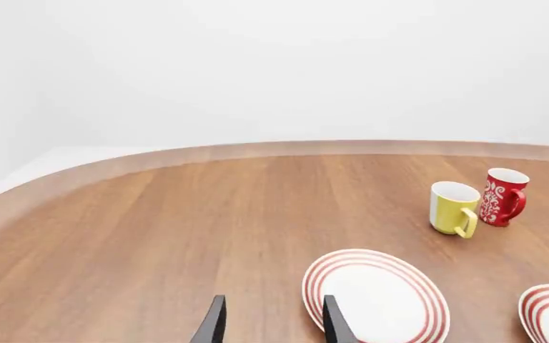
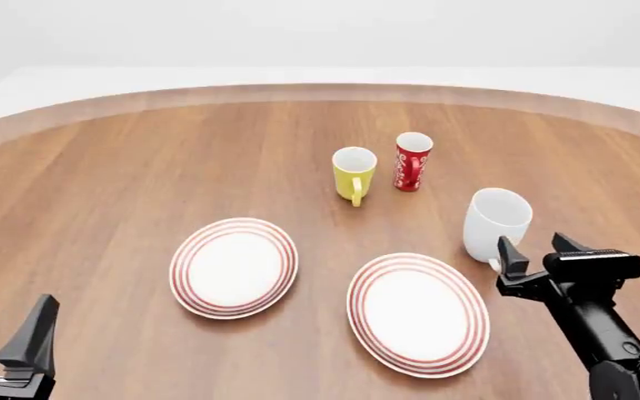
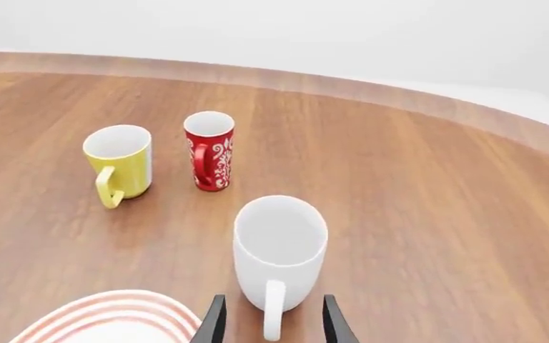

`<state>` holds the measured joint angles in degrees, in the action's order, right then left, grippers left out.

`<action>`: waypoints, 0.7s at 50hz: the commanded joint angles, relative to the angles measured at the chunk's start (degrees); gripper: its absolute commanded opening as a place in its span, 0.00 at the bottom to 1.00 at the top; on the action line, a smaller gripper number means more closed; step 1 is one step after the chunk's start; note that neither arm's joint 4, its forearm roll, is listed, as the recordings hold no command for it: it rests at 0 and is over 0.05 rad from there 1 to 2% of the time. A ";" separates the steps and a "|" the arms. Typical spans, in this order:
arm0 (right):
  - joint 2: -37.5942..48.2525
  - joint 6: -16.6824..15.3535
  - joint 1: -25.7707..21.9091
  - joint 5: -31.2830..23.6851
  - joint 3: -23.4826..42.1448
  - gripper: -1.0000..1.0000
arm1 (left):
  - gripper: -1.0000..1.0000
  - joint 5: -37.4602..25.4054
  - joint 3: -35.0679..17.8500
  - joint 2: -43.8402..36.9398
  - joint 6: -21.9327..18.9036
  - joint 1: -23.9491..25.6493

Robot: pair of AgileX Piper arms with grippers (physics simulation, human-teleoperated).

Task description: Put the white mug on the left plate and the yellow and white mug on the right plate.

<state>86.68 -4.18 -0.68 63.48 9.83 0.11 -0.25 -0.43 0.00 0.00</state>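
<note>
We approach plain glossy white mug (image 3: pixel 279 250), upright on wood table (image 2: pixel 120 167) beside right red-ringed plate (image 2: pixel 418 313). Right gripper (image 3: pixel 269 321) spread, handle between fingers. Left gripper (image 1: pixel 271 323) also spread, idle. Next: advance, clamp handle.

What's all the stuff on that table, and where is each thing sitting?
white mug: one, plain white, upright on the table's right side, just ahead of the right gripper.
yellow and white mug: one, yellow outside, white inside, mid-table, further back.
red patterned cup: one, red and white, just right of the yellow and white mug.
left plate: one, white with red rings, nothing on it.
right plate: one, same pattern, nothing on it.
table: one, brown wood.
left gripper: black, open, low at the near left.
right gripper: black, open, handle between its fingers.
</note>
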 commanded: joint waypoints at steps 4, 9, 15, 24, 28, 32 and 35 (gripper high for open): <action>11.78 1.13 -1.12 4.11 4.64 1.00 | 1.00 0.00 0.00 0.00 0.00 0.00; 12.42 1.12 -1.16 4.31 4.83 1.00 | 1.00 0.00 0.00 0.00 0.00 0.00; 13.83 1.22 -0.84 4.84 4.99 1.00 | 1.00 0.00 0.00 0.00 0.00 0.00; 17.23 1.53 -0.44 5.52 6.27 1.00 | 1.00 0.00 0.00 0.00 0.00 0.00; 18.62 1.65 -0.27 5.46 6.91 1.00 | 1.00 0.00 0.00 0.00 0.00 0.00; 19.23 2.03 -0.04 5.05 7.34 1.00 | 1.00 0.00 0.00 0.00 0.00 0.00; 19.95 2.20 -0.08 4.98 7.61 1.00 | 1.00 0.00 0.00 0.00 0.00 0.00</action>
<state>103.97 -2.51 -1.02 68.49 16.29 0.11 -0.25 -0.43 0.00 0.00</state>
